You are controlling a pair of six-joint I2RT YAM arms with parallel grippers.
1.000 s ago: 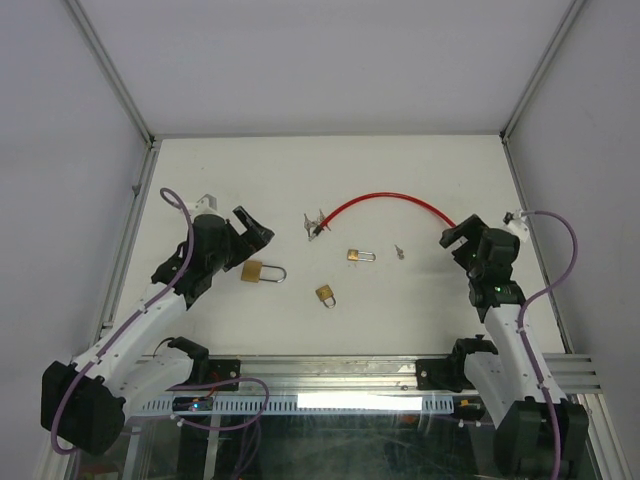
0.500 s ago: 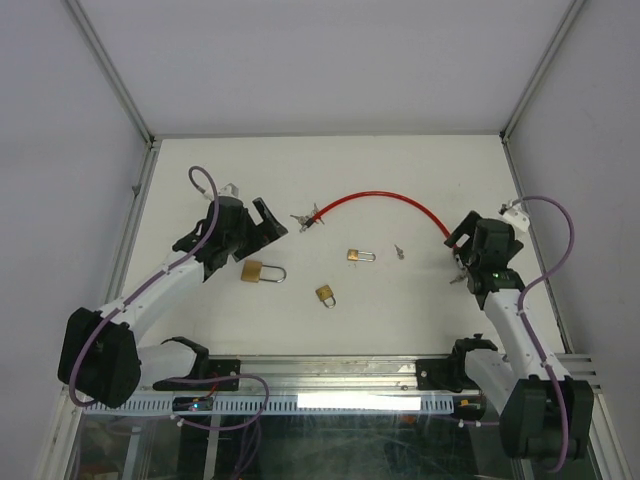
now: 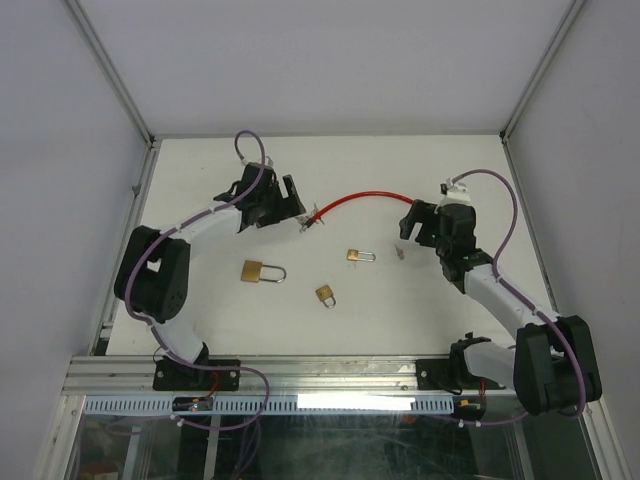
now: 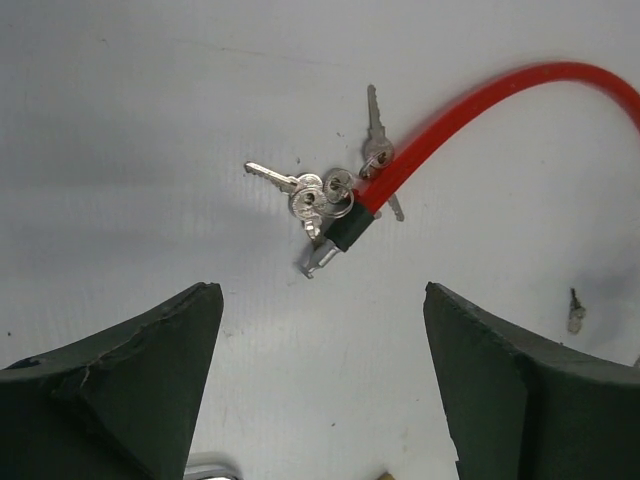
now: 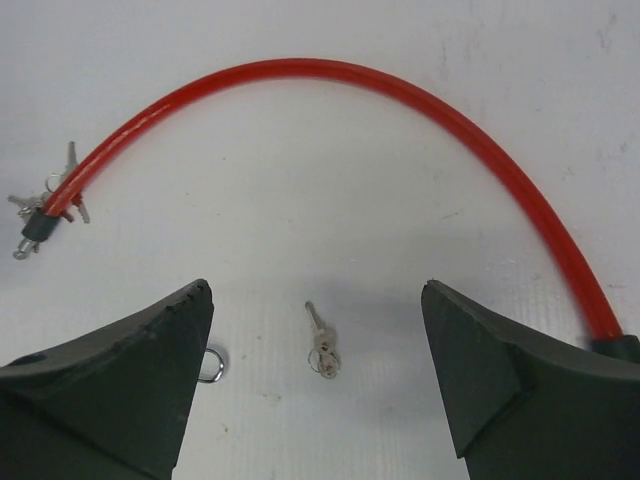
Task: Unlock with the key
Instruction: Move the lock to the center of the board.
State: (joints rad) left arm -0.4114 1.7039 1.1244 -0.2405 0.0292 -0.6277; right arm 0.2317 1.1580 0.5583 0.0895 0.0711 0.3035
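A red cable lock (image 3: 365, 196) arcs across the far table, with a bunch of keys (image 3: 310, 220) at its black left end (image 4: 350, 228). My left gripper (image 3: 292, 203) stands open just left of that bunch (image 4: 325, 192), holding nothing (image 4: 320, 292). A single small key (image 3: 400, 250) on a ring lies between the cable's ends. My right gripper (image 3: 406, 226) hovers open over this key (image 5: 320, 345), which lies centred between the fingertips (image 5: 316, 288). A large brass padlock (image 3: 255, 271) and two small ones (image 3: 357, 255) (image 3: 326, 294) lie nearer the bases.
The white table (image 3: 200, 320) is bounded by aluminium frame rails (image 3: 130, 230) and grey walls. A padlock's shackle (image 5: 212, 362) peeks beside my right gripper's left finger. The red cable (image 5: 350, 75) curves beyond the right gripper.
Both arms have reached farther out. The left gripper moved up and right to the key bunch; the right gripper swung left to above the single key.
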